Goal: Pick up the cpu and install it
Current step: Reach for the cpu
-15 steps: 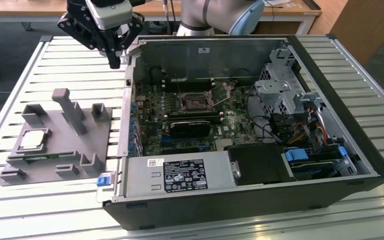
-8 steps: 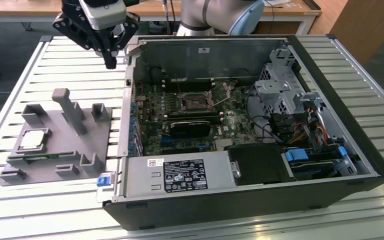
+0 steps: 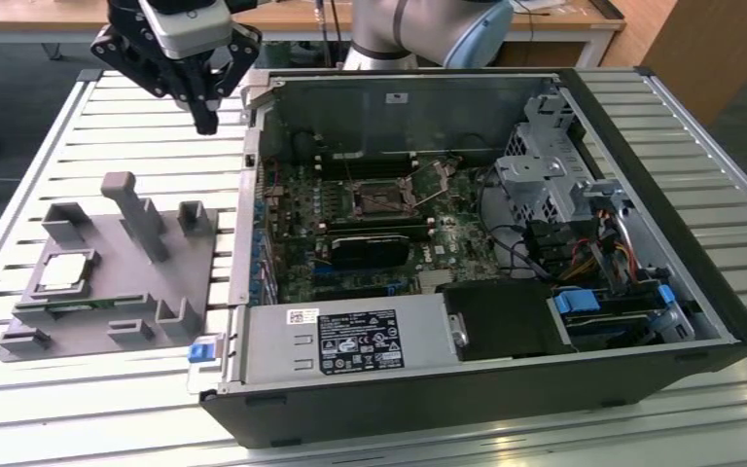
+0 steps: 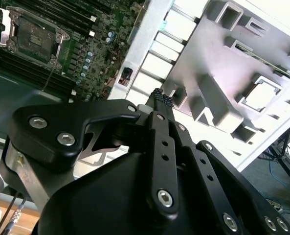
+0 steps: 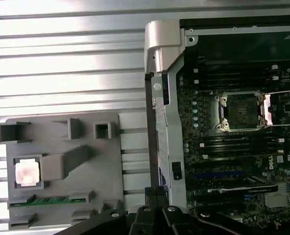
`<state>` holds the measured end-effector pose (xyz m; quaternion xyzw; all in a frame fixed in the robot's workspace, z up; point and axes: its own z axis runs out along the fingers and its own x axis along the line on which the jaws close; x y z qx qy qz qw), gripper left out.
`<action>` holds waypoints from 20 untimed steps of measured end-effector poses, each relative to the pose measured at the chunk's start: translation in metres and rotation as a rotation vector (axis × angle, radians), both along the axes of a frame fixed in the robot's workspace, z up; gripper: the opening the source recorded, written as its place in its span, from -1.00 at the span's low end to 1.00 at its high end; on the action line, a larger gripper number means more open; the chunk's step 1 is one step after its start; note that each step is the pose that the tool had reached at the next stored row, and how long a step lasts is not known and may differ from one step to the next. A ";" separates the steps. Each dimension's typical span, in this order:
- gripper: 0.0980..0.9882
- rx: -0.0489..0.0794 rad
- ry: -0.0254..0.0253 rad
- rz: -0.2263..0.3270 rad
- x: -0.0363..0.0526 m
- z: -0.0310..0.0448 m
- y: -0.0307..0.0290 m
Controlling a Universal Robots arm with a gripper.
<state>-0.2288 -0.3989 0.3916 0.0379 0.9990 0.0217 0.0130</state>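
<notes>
The pick has not begun, by my reading: the gripper (image 3: 205,124) hangs above the slatted table (image 3: 36,146), between the grey fixture (image 3: 114,292) and the open computer case (image 3: 412,89), its fingers drawn together on nothing; the cpu (image 3: 65,272) lies flat in its square pocket on that fixture (silver top up), well apart from the fingertips; the socket (image 3: 380,199) on the board stands open and bare; reaching the chip calls for parted fingers squared to its edges.

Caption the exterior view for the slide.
Gripper shut, hovering beside the open PC case; cpu sits in the grey fixture on the table, socket empty.
</notes>
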 end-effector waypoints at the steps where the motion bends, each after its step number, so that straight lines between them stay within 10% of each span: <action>1: -0.98 0.000 0.0001 0.000 -0.0010 0.0000 0.0000; 20: -0.98 0.000 0.0000 0.000 -0.0180 -0.0004 0.0000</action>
